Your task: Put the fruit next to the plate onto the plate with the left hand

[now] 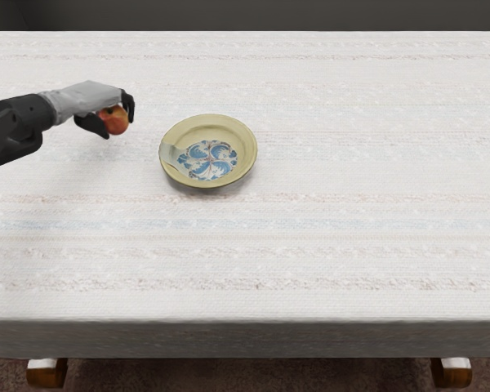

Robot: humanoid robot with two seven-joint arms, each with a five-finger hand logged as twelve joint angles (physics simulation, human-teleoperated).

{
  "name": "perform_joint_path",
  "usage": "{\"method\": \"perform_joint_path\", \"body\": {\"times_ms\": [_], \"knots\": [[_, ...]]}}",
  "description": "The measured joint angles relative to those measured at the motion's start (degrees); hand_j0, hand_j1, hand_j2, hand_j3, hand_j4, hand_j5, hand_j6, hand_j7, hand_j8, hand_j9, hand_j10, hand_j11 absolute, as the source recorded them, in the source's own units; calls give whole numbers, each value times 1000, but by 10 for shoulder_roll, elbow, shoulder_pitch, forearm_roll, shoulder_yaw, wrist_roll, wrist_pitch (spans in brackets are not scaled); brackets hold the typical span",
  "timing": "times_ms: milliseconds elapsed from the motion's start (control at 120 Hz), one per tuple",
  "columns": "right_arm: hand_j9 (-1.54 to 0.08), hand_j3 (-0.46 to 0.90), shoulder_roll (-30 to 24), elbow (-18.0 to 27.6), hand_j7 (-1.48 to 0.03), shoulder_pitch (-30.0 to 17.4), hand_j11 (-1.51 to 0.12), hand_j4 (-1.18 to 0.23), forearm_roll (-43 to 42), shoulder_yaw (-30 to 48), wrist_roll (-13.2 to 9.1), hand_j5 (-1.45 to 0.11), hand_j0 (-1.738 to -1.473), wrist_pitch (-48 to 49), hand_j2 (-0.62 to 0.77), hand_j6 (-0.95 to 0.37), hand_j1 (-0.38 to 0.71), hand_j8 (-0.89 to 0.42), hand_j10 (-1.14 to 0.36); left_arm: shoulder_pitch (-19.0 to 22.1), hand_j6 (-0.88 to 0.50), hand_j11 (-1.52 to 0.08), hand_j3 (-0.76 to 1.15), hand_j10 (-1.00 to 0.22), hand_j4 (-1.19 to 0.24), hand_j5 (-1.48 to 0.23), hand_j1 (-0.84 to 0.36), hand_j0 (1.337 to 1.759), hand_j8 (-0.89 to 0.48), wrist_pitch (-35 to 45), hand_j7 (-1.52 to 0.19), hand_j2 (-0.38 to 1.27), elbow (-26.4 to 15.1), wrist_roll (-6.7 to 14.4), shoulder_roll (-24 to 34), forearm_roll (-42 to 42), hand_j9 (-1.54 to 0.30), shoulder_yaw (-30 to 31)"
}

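Note:
A small red-orange fruit (115, 120) sits left of the plate, wrapped by the dark fingers of my left hand (110, 114), whose arm comes in from the left edge. The fingers curl over and around the fruit, hiding most of it; whether it still touches the table cannot be told. The cream plate (243, 135) with a blue floral centre lies on the table to the right of the hand, a short gap away, with nothing on it. The right arm is out of view.
The white cloth-covered table (327, 245) fills the view, its front edge near the bottom. Wooden table feet (47, 373) show below it.

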Motion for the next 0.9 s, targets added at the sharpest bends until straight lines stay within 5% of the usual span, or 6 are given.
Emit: {"method": "perform_joint_path", "body": {"times_ms": [383,733,800,900], "knots": [[0,0,0,0,0,0,0,0,0,0,0,0,-1658,0,0,0,-349,0,0,-30,-252,-1137,0,-792,-418,-1097,-410,1646,-288,-2,-1101,390,-131,0,7,-2,-1124,-108],[0,0,0,0,0,0,0,0,0,0,0,0,-1658,0,0,0,-349,0,0,-31,-243,-1138,0,-782,-402,-1104,-428,1645,-276,-1,-1094,416,-218,0,7,15,-1121,-121],[0,0,0,0,0,0,0,0,0,0,0,0,-1658,0,0,0,-349,0,0,-30,-302,-1026,0,-709,-426,-997,-376,1647,-328,-2,-986,362,-218,0,7,11,-1012,-122],[0,0,0,0,0,0,0,0,0,0,0,0,-1658,0,0,0,-349,0,0,-28,-217,-670,0,-467,-293,-653,-131,1651,-233,-3,-646,231,-217,0,6,-9,-661,-130]]}}
